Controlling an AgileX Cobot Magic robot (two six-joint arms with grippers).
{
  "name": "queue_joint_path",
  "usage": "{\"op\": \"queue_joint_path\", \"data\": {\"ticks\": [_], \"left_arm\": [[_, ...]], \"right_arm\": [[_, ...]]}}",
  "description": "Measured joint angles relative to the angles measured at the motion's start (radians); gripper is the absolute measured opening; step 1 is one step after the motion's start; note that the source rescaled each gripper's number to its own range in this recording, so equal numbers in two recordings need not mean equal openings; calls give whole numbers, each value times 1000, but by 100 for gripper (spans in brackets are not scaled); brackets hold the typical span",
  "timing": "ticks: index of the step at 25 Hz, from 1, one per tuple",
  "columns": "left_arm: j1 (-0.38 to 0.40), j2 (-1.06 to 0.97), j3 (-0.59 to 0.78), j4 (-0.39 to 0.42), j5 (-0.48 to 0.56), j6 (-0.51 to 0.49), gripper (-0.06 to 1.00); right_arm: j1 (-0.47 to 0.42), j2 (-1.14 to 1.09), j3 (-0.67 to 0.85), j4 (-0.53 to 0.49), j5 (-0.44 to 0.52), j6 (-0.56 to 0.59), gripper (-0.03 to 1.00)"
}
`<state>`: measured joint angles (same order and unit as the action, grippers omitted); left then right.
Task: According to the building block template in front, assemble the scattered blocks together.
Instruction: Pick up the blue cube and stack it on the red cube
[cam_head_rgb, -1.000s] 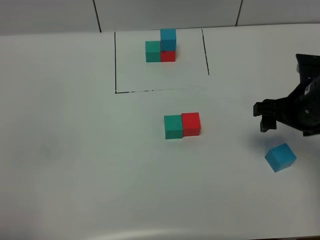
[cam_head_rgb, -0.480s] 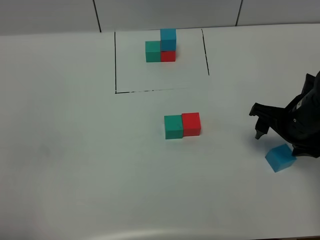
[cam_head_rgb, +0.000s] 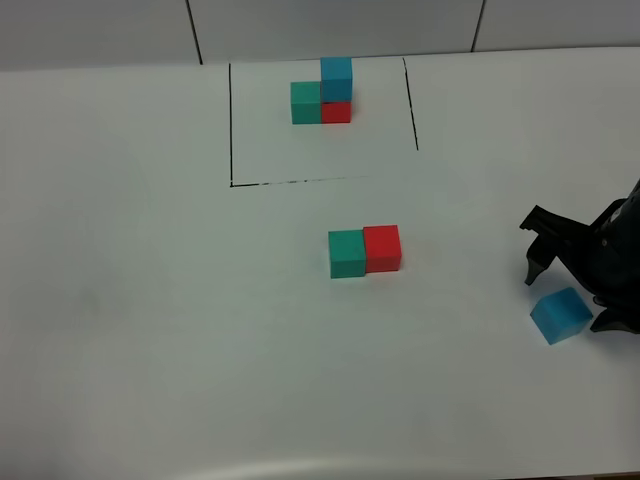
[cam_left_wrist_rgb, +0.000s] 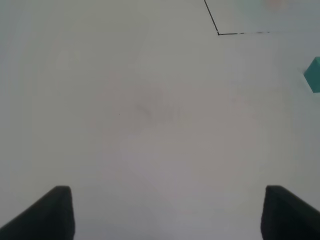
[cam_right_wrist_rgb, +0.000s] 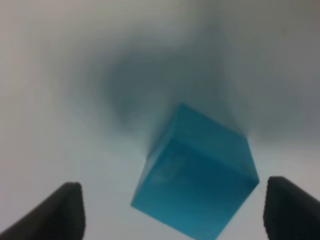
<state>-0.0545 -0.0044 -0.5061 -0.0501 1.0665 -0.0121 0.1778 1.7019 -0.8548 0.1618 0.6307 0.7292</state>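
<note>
The building block template (cam_head_rgb: 322, 95) stands at the back inside thin black lines: teal beside red, blue on top of red. Of the scattered blocks, the teal cube (cam_head_rgb: 347, 254) and the red cube (cam_head_rgb: 382, 248) sit side by side, touching, mid-table. The blue cube (cam_head_rgb: 560, 315) lies alone at the right, turned at an angle. My right gripper (cam_head_rgb: 569, 300) is open and straddles it, one finger on either side. The right wrist view shows the blue cube (cam_right_wrist_rgb: 197, 182) between the fingers (cam_right_wrist_rgb: 70, 210), untouched. My left gripper (cam_left_wrist_rgb: 165, 215) is open over bare table and out of the exterior view.
The white table (cam_head_rgb: 150, 300) stretches wide on the left and front. The left wrist view catches a corner of the black line (cam_left_wrist_rgb: 218, 33) and an edge of the teal cube (cam_left_wrist_rgb: 314, 75).
My right gripper has moved toward the front right and come down around the blue cube, its jaws narrowing slightly. The cubes have not moved.
</note>
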Motion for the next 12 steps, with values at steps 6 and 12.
{"op": "queue_joint_path", "data": {"ticks": [6,12], "left_arm": [[0,0,0,0,0,0,75],[0,0,0,0,0,0,75]], "right_arm": [[-25,52,1,33,-42,0,58],[-48,83,1,33,-36,0,7]]}}
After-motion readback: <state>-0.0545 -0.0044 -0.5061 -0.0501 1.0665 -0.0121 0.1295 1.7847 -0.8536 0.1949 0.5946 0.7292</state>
